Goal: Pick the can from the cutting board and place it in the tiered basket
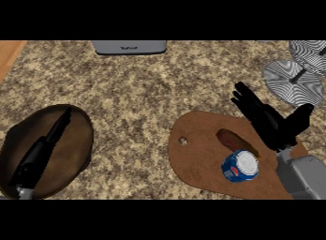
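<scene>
Head view shows you the can (240,166), blue with a pale top, standing on the brown cutting board (200,159) near its lower right part, with a dark brown oval item up and to the left. Your right hand (268,118) is above the board's upper right edge, beyond the can and apart from it, fingers straight and spread wide, thumb held out to the side; it holds nothing. The tiered basket (300,77), with its striped round trays on a dark post, sits at the far right of the speckled counter (138,89), past the hand. Your left hand (45,140) lies over a dark oval plate (72,154) at the left, fingers extended, idle.

You appear to be in the approach step, the can not yet grasped. Next, you likely need to bring the open hand back and down beside the can, then curl fingers and thumb round its side.
</scene>
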Available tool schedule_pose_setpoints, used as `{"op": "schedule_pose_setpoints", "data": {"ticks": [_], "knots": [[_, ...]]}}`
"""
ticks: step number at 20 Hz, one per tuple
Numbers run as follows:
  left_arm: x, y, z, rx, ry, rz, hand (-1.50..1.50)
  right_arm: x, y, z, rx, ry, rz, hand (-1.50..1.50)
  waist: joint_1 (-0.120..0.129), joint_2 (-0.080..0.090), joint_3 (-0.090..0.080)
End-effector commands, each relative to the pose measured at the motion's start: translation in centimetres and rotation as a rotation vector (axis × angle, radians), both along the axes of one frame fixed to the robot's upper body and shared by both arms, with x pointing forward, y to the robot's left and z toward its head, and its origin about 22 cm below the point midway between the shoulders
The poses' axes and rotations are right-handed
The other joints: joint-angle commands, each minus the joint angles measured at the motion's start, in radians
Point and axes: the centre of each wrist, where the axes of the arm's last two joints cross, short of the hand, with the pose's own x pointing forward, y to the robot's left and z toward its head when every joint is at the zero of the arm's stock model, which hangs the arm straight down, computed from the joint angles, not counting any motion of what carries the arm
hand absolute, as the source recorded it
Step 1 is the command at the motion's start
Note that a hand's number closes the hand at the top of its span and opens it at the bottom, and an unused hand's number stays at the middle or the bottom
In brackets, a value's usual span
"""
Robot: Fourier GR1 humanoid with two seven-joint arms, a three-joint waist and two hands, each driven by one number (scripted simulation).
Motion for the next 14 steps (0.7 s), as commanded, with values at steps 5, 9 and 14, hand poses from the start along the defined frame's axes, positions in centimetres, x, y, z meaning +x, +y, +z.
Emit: {"op": "schedule_pose_setpoints", "data": {"ticks": [5, 9, 14], "knots": [[1.5, 0.5, 1.7, -0.219, 0.037, 0.161, 0.0, -2.7, 7.5, 8.2, 0.168, -0.498, 0.405, 1.5, -0.005, 0.004, -0.02], [0.8, 1.1, 1.5, -0.315, 0.097, 0.228, 0.0, -3.9, 0.8, 3.4, -0.232, -0.3, -0.164, -1.5, -0.059, 0.005, -0.021], [2.3, -0.4, 4.7, -0.351, 0.114, 0.162, 0.0, -8.8, 3.2, 4.7, -0.243, -0.512, -0.181, -1.5, -0.008, 0.023, -0.018]]}}
